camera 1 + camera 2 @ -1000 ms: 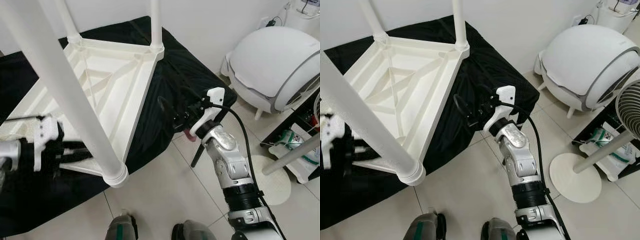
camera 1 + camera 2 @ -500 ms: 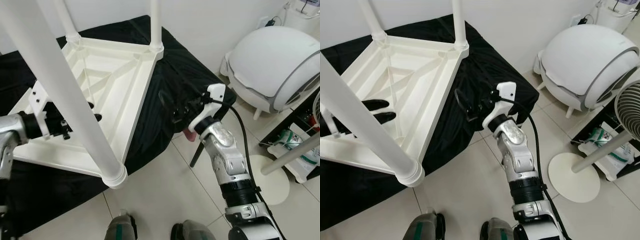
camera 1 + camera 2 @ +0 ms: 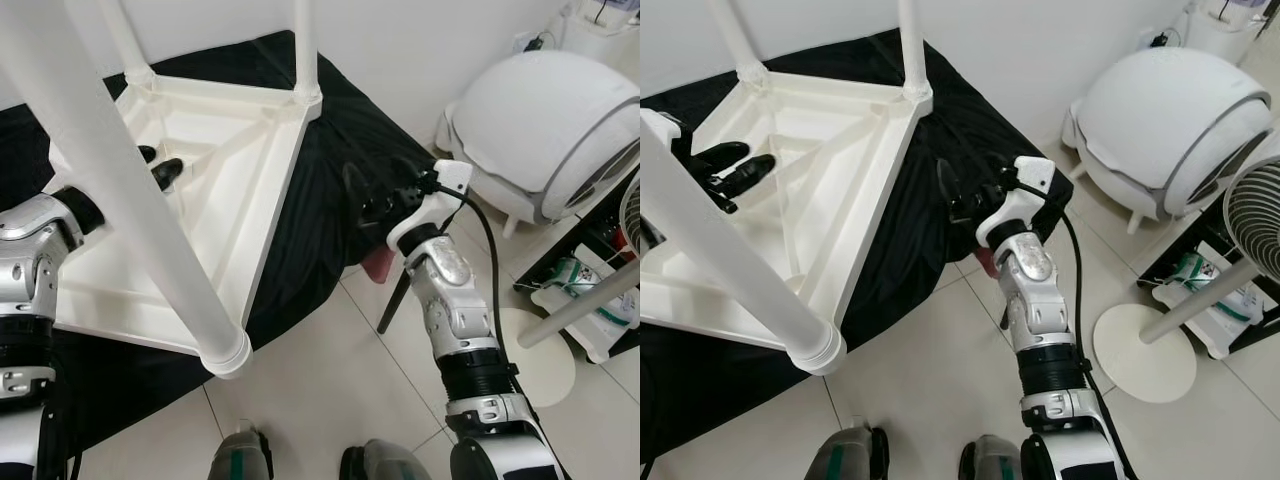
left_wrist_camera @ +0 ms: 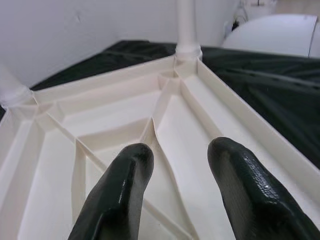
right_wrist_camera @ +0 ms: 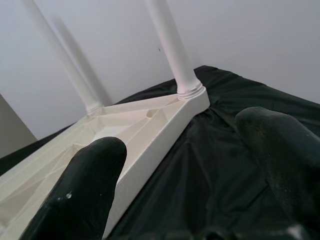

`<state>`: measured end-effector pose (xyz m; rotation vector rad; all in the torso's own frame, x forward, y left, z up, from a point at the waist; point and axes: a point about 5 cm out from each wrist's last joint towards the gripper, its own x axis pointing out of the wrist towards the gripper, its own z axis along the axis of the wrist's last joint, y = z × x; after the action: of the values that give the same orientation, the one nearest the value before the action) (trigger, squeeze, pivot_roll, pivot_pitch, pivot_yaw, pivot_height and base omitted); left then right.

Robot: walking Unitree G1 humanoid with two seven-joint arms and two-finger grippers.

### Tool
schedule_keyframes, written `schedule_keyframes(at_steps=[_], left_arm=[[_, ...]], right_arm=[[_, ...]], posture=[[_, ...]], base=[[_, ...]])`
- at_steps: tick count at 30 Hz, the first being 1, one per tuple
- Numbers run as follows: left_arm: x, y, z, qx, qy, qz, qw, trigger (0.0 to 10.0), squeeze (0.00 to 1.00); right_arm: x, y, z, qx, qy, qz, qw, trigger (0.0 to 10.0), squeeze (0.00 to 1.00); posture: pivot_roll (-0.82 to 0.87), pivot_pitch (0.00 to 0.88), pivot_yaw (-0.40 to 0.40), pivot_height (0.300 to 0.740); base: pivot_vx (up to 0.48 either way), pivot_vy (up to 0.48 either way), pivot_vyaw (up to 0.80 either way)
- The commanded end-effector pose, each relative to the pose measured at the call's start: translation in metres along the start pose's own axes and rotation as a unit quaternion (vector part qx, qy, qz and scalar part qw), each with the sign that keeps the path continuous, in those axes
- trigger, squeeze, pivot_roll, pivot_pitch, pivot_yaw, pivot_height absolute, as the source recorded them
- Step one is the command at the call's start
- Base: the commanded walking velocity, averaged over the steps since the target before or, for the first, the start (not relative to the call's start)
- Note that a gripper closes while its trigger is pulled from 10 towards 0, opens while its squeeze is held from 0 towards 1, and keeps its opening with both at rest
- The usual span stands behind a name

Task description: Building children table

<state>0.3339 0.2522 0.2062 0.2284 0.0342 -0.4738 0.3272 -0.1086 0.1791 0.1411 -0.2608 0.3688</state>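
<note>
Left gripper (image 3: 735, 165), fingers spread and holding nothing, hovers over the ribbed underside of the upturned white table (image 3: 215, 150) at upper left, which lies on a black cloth (image 3: 330, 190). Right gripper (image 3: 375, 195), parted and empty too, hangs mid-frame over the cloth beside the table's edge. Three legs (image 3: 120, 215) look seated, so I'd judge assembly well along, with flipping it upright left.

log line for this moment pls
left pincer open over upturned table | right pincer open over black cloth | nothing held
</note>
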Motion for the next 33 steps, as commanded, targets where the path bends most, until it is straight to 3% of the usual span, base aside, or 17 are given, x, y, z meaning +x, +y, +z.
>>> schedule_keyframes(at_steps=[1,4,9,11,15,17,21,22,30,32,33], left_arm=[[0.005,0.003,-0.006,0.018,0.022,0.030,0.999,10.0,0.00],[0.010,0.010,-0.018,0.043,0.064,0.046,0.996,10.0,0.00],[0.010,0.011,-0.023,0.050,0.078,0.042,0.995,10.0,0.00],[0.008,0.012,-0.032,0.097,0.113,0.011,0.989,10.0,0.00],[0.006,0.012,-0.034,0.120,0.125,-0.010,0.985,10.0,0.00],[0.002,0.015,-0.035,0.159,0.147,-0.047,0.975,10.0,0.00],[0.001,0.017,-0.036,0.169,0.158,-0.058,0.971,10.0,0.00],[0.000,0.020,-0.037,0.191,0.172,-0.067,0.964,10.0,0.00],[0.000,0.020,-0.037,0.191,0.172,-0.067,0.964,10.0,0.00],[0.001,0.022,-0.037,0.204,0.182,-0.074,0.959,10.0,0.00],[0.009,0.020,-0.040,0.227,0.203,-0.085,0.949,10.0,0.00]], right_arm=[[0.002,0.004,0.000,-0.001,0.000,0.008,1.000,10.0,0.00],[0.003,0.005,0.001,-0.002,-0.003,0.011,1.000,10.0,0.00],[0.003,0.004,0.001,-0.003,-0.004,0.010,1.000,10.0,0.00],[0.001,0.001,0.002,-0.005,-0.006,0.004,1.000,10.0,0.00],[0.001,0.000,0.002,-0.006,-0.007,0.001,1.000,10.0,0.00],[0.000,-0.002,0.003,-0.010,-0.009,-0.002,1.000,10.0,0.00],[0.000,-0.002,0.003,-0.011,-0.009,-0.002,1.000,10.0,0.00],[0.000,-0.003,0.004,-0.012,-0.010,-0.002,1.000,10.0,0.00],[0.000,-0.003,0.004,-0.012,-0.010,-0.002,1.000,10.0,0.00],[0.001,-0.003,0.005,-0.012,-0.012,-0.001,1.000,10.0,0.00],[0.000,0.000,0.006,-0.011,-0.012,0.010,1.000,10.0,0.00]], posture=[[0.05,0.069,0.019,0.740],[0.04,0.073,0.025,0.740],[0.04,0.073,0.025,0.740],[0.03,0.076,0.031,0.740],[0.03,0.076,0.032,0.740],[0.02,0.075,0.033,0.740],[0.02,0.076,0.033,0.740],[0.02,0.075,0.034,0.740],[0.02,0.075,0.034,0.740],[0.02,0.075,0.033,0.740],[0.01,0.080,0.047,0.740]], base=[[0.000,0.000,0.00],[0.000,0.000,0.00],[0.000,0.000,0.00],[0.000,0.000,0.00],[0.000,0.000,0.00],[0.000,0.000,0.00],[0.000,0.000,0.00],[0.000,0.000,0.00],[0.000,0.000,0.00],[0.000,0.000,0.00],[0.000,0.000,0.00]])
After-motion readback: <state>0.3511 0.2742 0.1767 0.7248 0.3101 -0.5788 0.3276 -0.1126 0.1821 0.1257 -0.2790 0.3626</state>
